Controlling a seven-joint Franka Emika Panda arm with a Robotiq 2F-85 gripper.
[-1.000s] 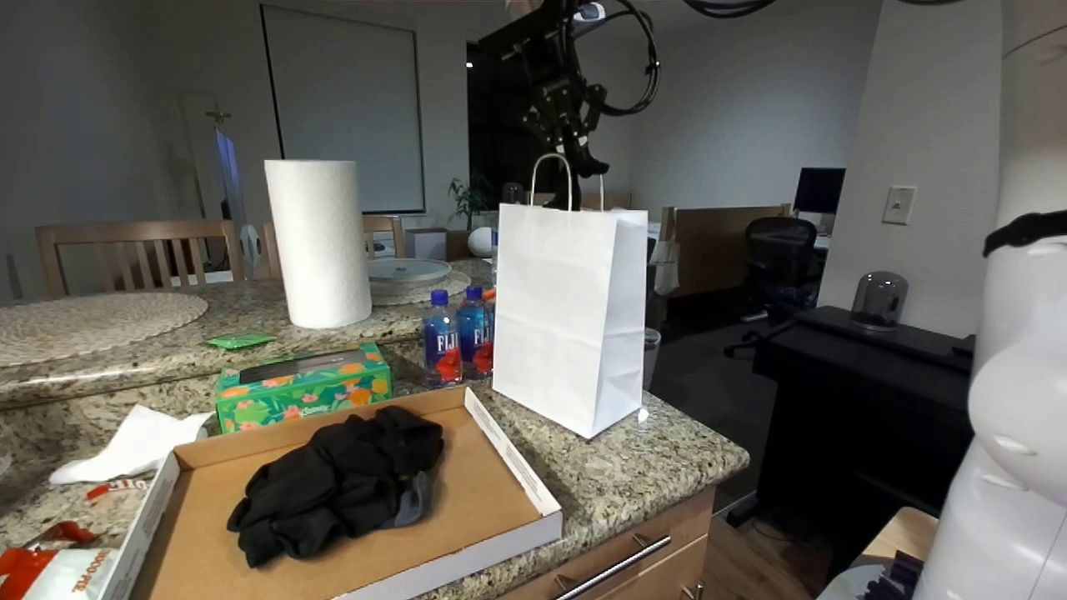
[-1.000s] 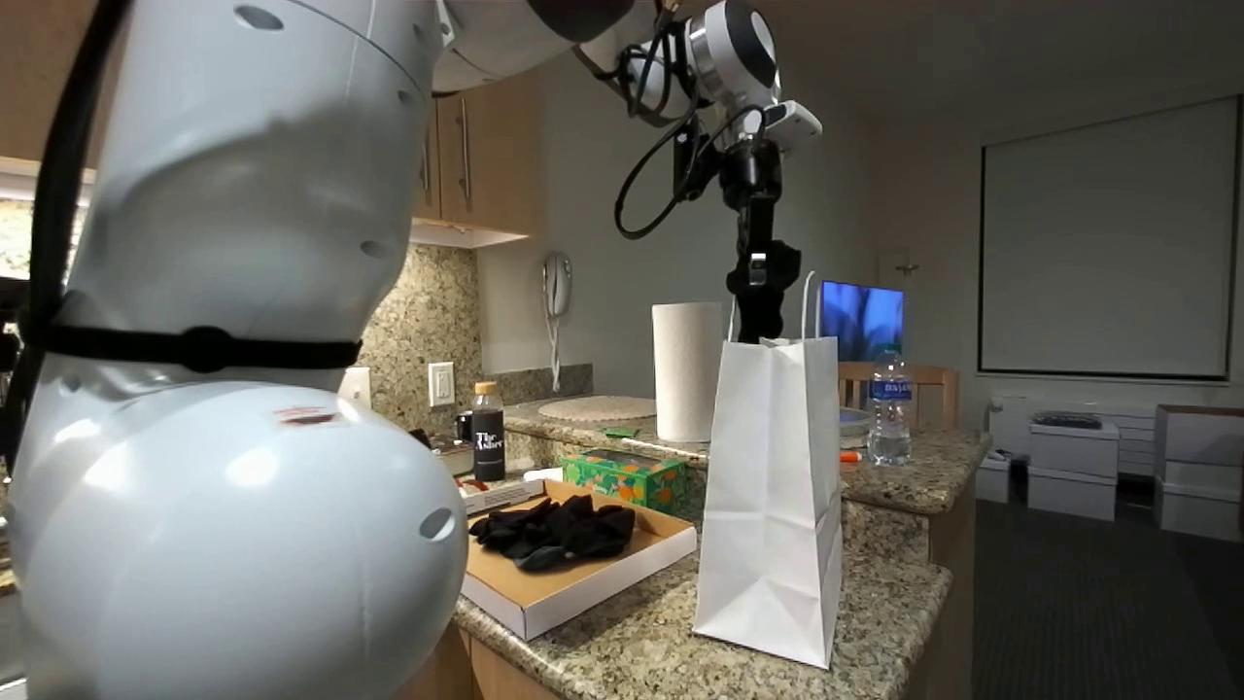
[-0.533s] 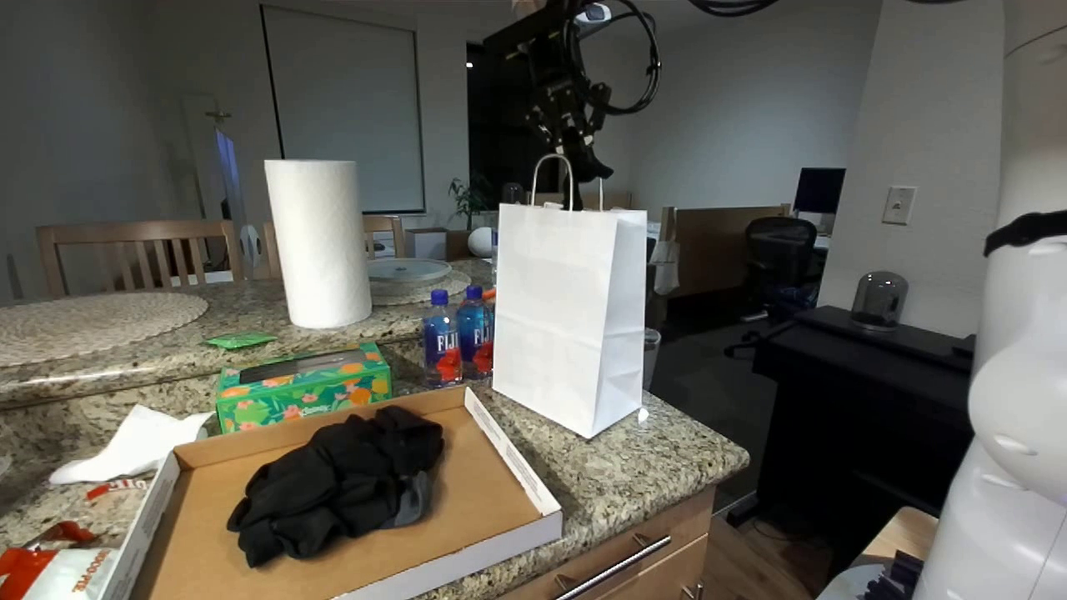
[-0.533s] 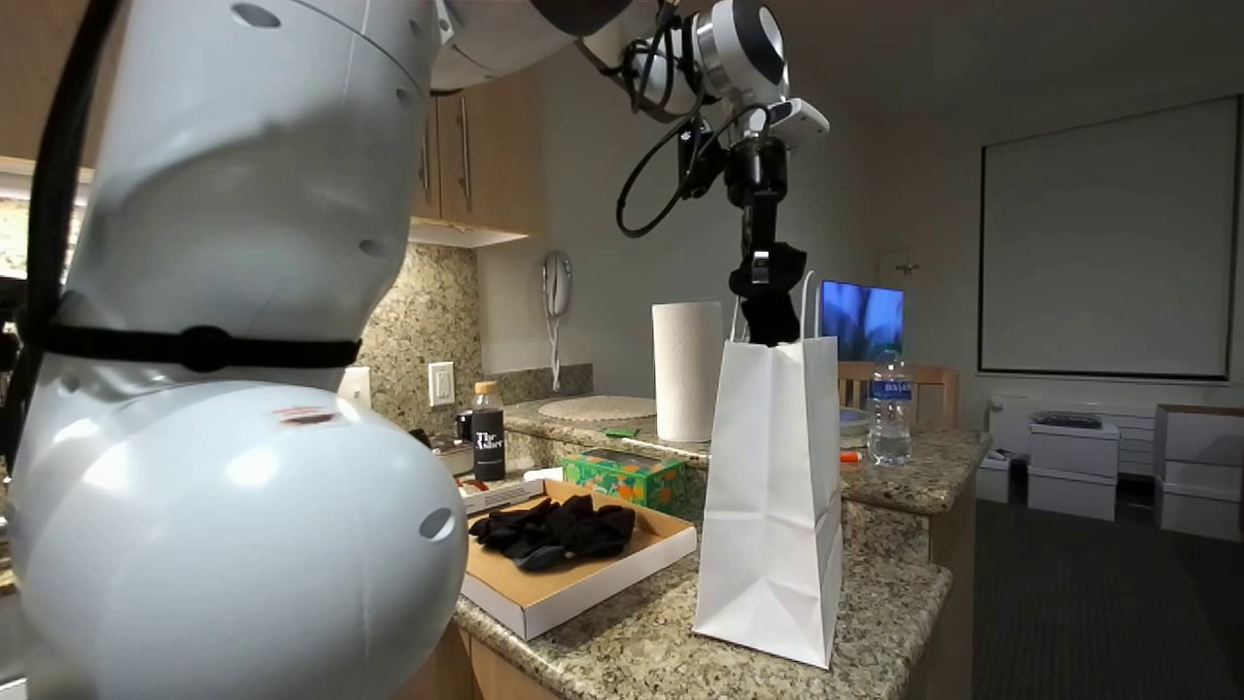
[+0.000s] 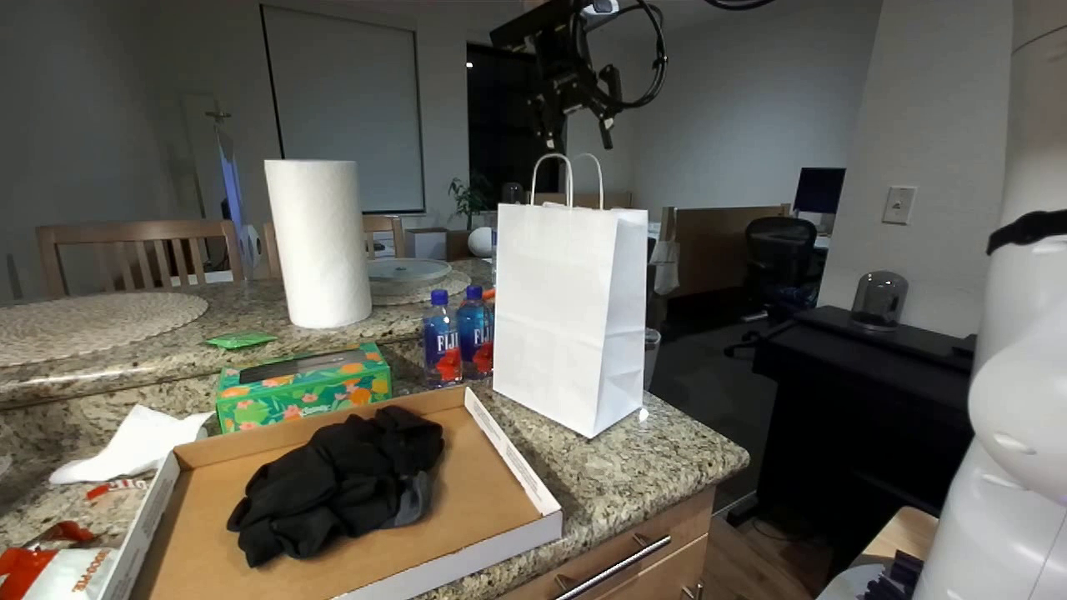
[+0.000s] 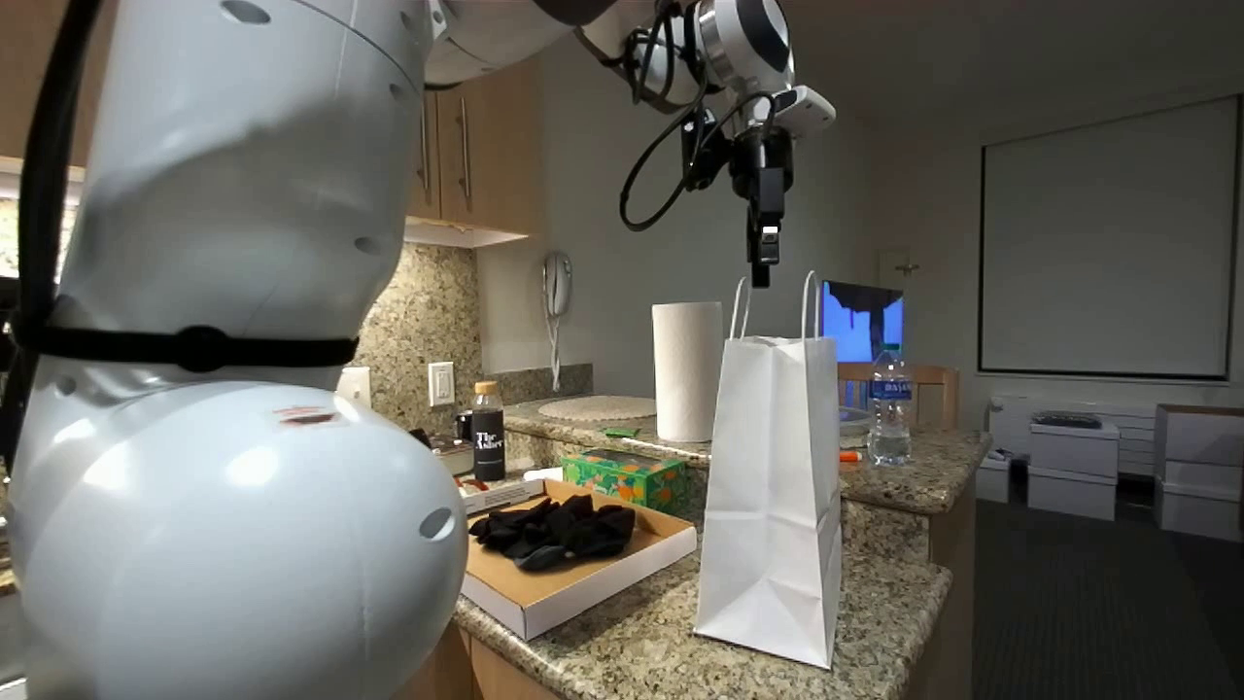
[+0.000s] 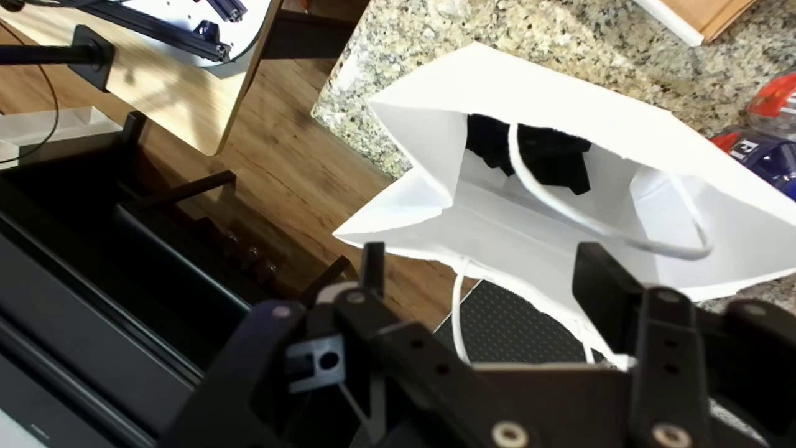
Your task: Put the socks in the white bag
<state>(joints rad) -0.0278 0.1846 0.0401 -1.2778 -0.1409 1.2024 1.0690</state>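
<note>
Left to right, we have a green floral tissue box (image 5: 304, 390), then the tall white paper bag (image 5: 550, 312) near the corner of the granite worktop (image 5: 675, 457). Just over its paper handles (image 7: 671, 250), our black gripper (image 5: 580, 147) points down, jaws parted. Black fabric socks (image 5: 342, 487) lie lower left in a cardboard tray (image 5: 492, 508), black cloth (image 7: 550, 155) below, inside the bag.

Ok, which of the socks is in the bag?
The black bunch the wrist view shows inside the white bag; the other socks lie in the cardboard tray.
</note>
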